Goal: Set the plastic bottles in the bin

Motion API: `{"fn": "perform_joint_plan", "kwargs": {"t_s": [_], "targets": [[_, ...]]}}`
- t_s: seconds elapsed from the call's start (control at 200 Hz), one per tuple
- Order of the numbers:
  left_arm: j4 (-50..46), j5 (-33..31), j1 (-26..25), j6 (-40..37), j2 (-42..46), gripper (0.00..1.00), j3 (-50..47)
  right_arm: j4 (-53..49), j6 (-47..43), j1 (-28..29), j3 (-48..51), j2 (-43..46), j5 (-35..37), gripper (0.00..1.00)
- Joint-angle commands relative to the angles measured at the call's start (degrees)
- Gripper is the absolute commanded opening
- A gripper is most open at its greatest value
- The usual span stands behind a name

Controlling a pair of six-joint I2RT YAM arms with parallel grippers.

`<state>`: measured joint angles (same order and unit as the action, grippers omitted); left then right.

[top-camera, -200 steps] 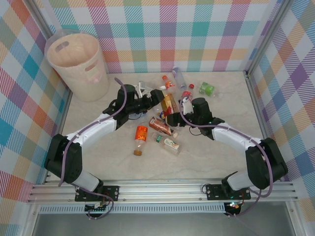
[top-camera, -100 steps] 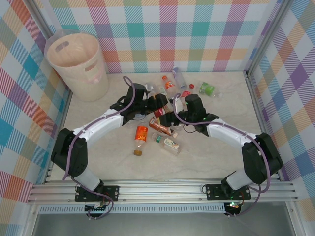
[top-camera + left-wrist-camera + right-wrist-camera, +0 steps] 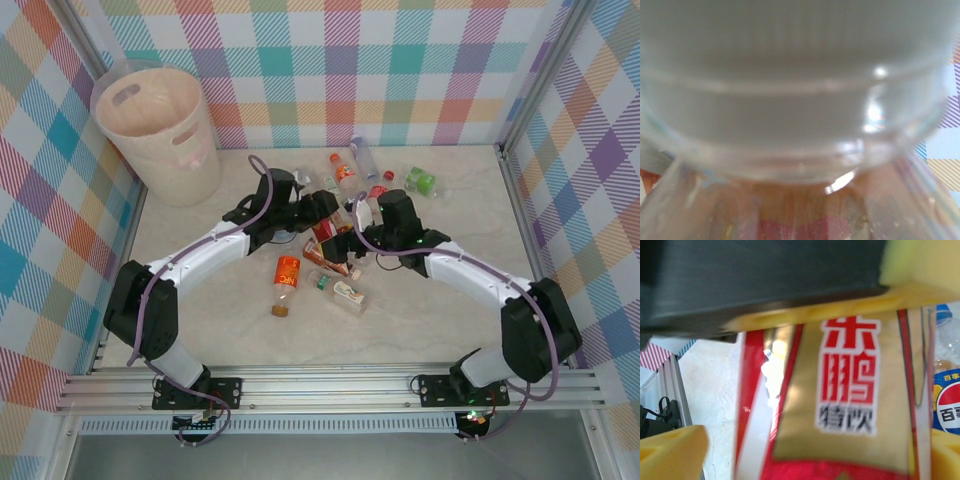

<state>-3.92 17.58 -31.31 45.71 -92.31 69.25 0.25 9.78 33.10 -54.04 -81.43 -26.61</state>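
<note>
The bin [image 3: 158,135] stands upright in the table's [image 3: 450,320] far left corner, well apart from the bottles.

Both arms reach in to the middle of the table, where the left gripper [image 3: 323,211] and right gripper [image 3: 363,216] meet at a red-gold bottle [image 3: 333,230].

In the right wrist view this bottle [image 3: 840,390] stands upright between the right gripper's yellow pads [image 3: 670,452]. The pads are spread apart, and bare table shows between the left-hand pad and the label. Across the top of the bottle lies a yellow pad [image 3: 805,312] on a dark body, which is the left gripper clamped on it.

In the left wrist view the clear bottle wall [image 3: 800,100] sits blurred right against the lens, with red low down.

Other bottles lie around:
- A brown bottle [image 3: 325,256] lies just nearer than the grippers.
- An orange bottle [image 3: 286,282] lies nearer still, its cap towards the near edge.
- A white-label bottle [image 3: 349,294] lies just right of the orange one.
- Towards the far edge lie a clear bottle [image 3: 362,158], an orange-capped bottle [image 3: 340,168] and a green bottle [image 3: 421,181].
</note>
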Motion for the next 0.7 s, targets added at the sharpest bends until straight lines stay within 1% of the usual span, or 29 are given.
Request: {"fn": "perform_joint_plan", "kwargs": {"t_s": [0.0, 0.08, 0.185, 0.31, 0.4, 0.5, 0.575, 0.7], "targets": [[2.1, 0.5, 2.0, 1.0, -0.3, 0.58, 1.6, -1.8, -2.9, 0.4, -1.4, 5.1, 1.7, 1.0], [1.0, -0.4, 3.5, 0.4, 0.5, 0.57, 2.1, -1.9, -1.6, 0.4, -1.0, 8.4, 6.5, 1.0], [-0.8, -4.1, 6.0, -1.2, 2.6, 0.56, 2.9, 0.8, 2.0, 0.4, 1.6, 13.6, 18.0, 1.0], [-1.0, -11.7, 8.9, -1.1, 6.3, 0.58, 3.1, 4.4, 7.6, 0.3, 6.5, 18.5, 33.7, 1.0], [1.4, -17.8, 10.9, -2.7, 9.4, 0.58, 3.4, 5.2, 11.0, 0.4, 9.4, 19.8, 41.3, 1.0], [4.8, -27.0, 12.4, -7.2, 12.5, 0.58, 4.5, 5.5, 13.6, 0.4, 10.8, 20.2, 44.1, 1.0], [8.8, -30.9, 14.0, -11.1, 13.5, 0.58, 6.2, 6.0, 13.8, 0.4, 10.5, 19.8, 44.2, 1.0], [9.5, -38.6, 16.2, -21.7, 10.9, 0.58, 14.7, 5.1, 12.9, 0.4, 9.0, 18.9, 44.1, 1.0]]}}
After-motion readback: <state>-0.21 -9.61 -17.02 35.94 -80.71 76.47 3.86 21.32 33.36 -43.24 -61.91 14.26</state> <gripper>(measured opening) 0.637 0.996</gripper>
